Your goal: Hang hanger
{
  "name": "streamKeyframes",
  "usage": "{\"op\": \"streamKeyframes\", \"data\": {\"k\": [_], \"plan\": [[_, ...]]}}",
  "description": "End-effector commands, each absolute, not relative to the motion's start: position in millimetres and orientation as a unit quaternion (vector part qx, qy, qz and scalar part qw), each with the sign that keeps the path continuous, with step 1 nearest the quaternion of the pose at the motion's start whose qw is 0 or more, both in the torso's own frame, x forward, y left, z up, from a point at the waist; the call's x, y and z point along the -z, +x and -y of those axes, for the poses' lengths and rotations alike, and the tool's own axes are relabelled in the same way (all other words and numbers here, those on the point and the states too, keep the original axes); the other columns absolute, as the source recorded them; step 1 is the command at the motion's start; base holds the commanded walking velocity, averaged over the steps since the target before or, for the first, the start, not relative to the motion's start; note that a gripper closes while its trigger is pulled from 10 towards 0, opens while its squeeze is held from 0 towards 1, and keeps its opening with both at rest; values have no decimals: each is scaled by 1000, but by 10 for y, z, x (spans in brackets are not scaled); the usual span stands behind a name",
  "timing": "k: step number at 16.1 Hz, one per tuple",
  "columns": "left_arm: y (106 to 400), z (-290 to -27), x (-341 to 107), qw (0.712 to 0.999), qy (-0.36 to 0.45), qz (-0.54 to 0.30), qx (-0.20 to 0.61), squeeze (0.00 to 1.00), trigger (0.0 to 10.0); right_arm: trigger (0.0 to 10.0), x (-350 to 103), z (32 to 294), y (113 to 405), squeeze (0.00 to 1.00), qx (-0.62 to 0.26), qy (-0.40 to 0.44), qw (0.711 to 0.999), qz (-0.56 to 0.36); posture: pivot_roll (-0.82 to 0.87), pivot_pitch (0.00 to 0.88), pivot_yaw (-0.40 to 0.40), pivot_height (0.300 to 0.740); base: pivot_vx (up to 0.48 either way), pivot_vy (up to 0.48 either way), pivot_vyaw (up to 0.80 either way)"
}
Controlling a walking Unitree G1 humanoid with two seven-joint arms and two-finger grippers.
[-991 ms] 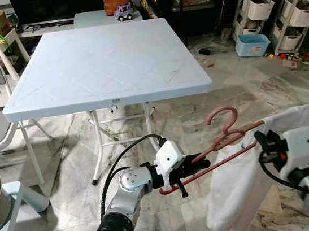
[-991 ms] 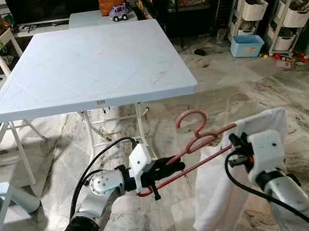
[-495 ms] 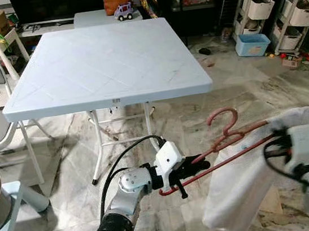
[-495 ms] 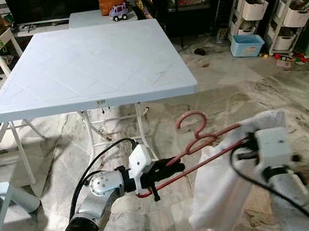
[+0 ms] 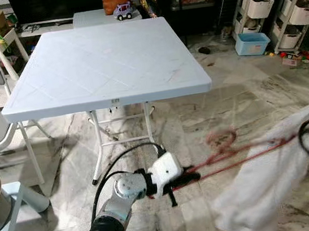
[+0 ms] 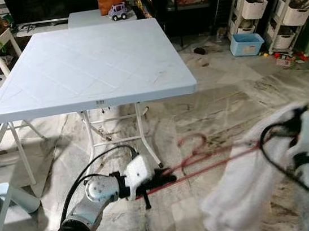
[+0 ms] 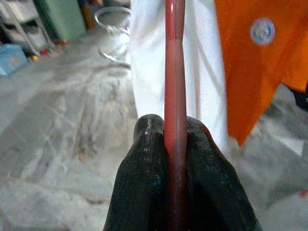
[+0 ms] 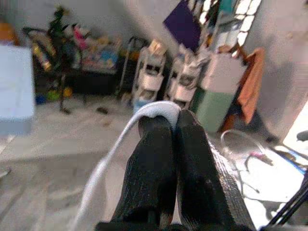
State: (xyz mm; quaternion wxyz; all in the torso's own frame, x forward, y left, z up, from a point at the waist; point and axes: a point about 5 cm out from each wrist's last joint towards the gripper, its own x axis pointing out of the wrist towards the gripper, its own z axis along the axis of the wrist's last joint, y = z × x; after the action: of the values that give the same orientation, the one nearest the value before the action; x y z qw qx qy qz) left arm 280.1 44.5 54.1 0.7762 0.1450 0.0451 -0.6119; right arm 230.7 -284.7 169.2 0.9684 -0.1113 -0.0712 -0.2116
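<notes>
Silver left arm [image 5: 116, 195], white wrist housing [image 5: 165, 170] (black cable looped above), black textured fingers [image 7: 144, 183].

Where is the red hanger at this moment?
In the head views, the red hanger hangs low over the marble floor in front of the white table, between the left gripper clamping one end and the white garment on the right.
</notes>
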Motion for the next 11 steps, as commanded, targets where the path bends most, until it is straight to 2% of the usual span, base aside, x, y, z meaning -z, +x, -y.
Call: {"op": "streamKeyframes", "data": {"k": [1, 3, 5, 7, 9, 10, 11], "plan": [[2806, -407, -596, 759, 158, -29, 630, 0, 0, 0, -1861, 2889, 2311, 0, 226, -119, 962, 98, 25, 0, -57, 740, 0, 0, 0], [2785, -411, -622, 751, 139, -20, 646, 0, 0, 0, -1823, 2931, 2327, 0, 235, -124, 960, 83, 25, 0, -59, 740, 0, 0, 0], [2823, -447, -806, 746, 81, 12, 661, 0, 0, 0, -1540, 3083, 2312, 0, 279, -108, 954, 16, 35, 0, -65, 740, 0, 0, 0], [2856, -495, -938, 738, 59, 21, 672, 0, 0, 0, -1347, 3166, 2250, 0, 306, -85, 948, -15, 55, 3, -71, 740, 0, 0, 0], [2866, -625, -956, 731, 93, 22, 676, 0, 0, 0, -1264, 3232, 2177, 0, 331, -97, 938, -31, 66, 6, -74, 740, 0, 0, 0], [2903, -697, -952, 747, 97, 21, 658, 0, 0, 0, -1221, 3236, 2168, 0, 333, -78, 939, -33, 69, 7, -74, 740, 0, 0, 0], [2962, -758, -954, 776, 82, 13, 626, 0, 0, 0, -1155, 3219, 2162, 0, 329, -68, 941, -41, 70, 7, -74, 740, 0, 0, 0]]}}
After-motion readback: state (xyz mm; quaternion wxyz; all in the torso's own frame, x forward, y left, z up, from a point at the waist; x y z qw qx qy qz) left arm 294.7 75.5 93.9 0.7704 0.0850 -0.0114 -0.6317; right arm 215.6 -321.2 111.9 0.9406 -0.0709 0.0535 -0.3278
